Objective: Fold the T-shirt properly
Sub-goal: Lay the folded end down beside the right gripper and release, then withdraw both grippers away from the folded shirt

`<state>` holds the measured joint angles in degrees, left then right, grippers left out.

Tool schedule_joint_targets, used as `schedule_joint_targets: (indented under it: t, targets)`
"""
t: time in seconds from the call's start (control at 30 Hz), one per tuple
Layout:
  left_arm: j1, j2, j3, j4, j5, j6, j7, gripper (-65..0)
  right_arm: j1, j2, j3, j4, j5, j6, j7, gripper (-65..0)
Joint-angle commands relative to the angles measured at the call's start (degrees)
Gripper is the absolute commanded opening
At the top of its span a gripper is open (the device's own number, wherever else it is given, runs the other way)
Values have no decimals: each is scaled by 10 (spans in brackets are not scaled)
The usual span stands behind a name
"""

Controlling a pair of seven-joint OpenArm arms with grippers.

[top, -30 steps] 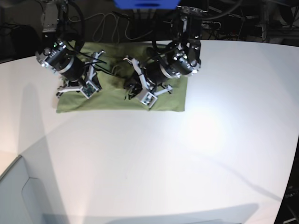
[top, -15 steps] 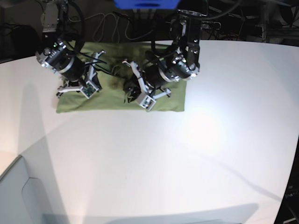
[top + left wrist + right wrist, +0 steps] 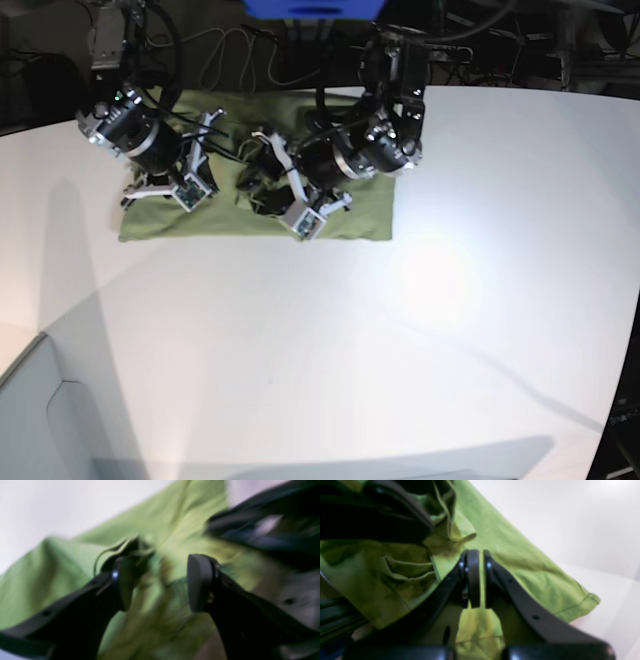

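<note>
Here, bare white table (image 3: 330, 350) in front; the T-shirt (image 3: 365, 215) lies flat along the far edge, bunched at mid-width. Left gripper (image 3: 158, 582) poised over that bunch, jaws spread wide, nothing between them; view blurred. Right gripper (image 3: 478, 578) well above the cloth near a hemmed corner, pads almost together; whether fabric is pinched, cannot tell. Judgement: left should settle, then close on one layer's edge only, not the whole crumple.

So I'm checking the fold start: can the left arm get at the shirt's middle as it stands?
Probably yes. The left gripper is open right over the shirt, with bunched cloth below its fingers and nothing blocking. The wrist view is blurred, so contact is unclear.
</note>
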<state>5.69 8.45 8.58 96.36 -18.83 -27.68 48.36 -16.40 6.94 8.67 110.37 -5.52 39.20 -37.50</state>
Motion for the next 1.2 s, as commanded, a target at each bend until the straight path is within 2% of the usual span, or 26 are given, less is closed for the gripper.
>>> schedule_joint_targets:
  t: [0.0, 0.07, 0.17, 0.3, 0.4, 0.47, 0.6, 0.63, 0.67, 0.8, 1.0, 1.17]
  targets:
    - [-6, 6, 0, 18, -21, -2, -11, -342, 2, 3, 2, 9, 9, 8, 11, -646]
    - [-4, -1, -1, 45, -49, -2, -12, -355, 2, 3, 2, 9, 9, 8, 11, -646]
    - [13, -37, -21, 101, -73, -2, -8, -360, 2, 3, 2, 9, 8, 8, 11, -646]
    - [43, -65, -113, 152, -76, -2, -7, -360, 4, 3, 2, 9, 8, 8, 11, -646]
    - [48, -80, -165, 135, -74, -2, -6, -365, 4, 1, 2, 9, 8, 8, 11, -646]
    - [48, -90, -169, 106, -75, -2, -5, -406, 4, 1, 2, 9, 8, 8, 11, -646]
    - [45, -91, -168, 58, -74, -2, -5, -580, 4, 1, 2, 9, 8, 8, 11, -646]
    - [45, -86, -163, 49, -74, -2, -5, -629, 4, 1, 2, 9, 8, 8, 11, -646]
    - [44, -84, -153, 37, -74, -2, -6, -650, 4, 2, 2, 9, 8, 8, 11, -646]
    - [42, -84, -98, -6, -73, -2, -11, -650, 4, 3, 2, 9, 8, 8, 11, -646]
    - [16, -87, 18, -51, -74, -2, -11, -650, 4, 0, 49, 14, 10, 8, 11, -646]
    - [3, -88, 98, -35, -74, -2, -11, -650, 12, 0, 80, 14, 11, 8, 11, -645]
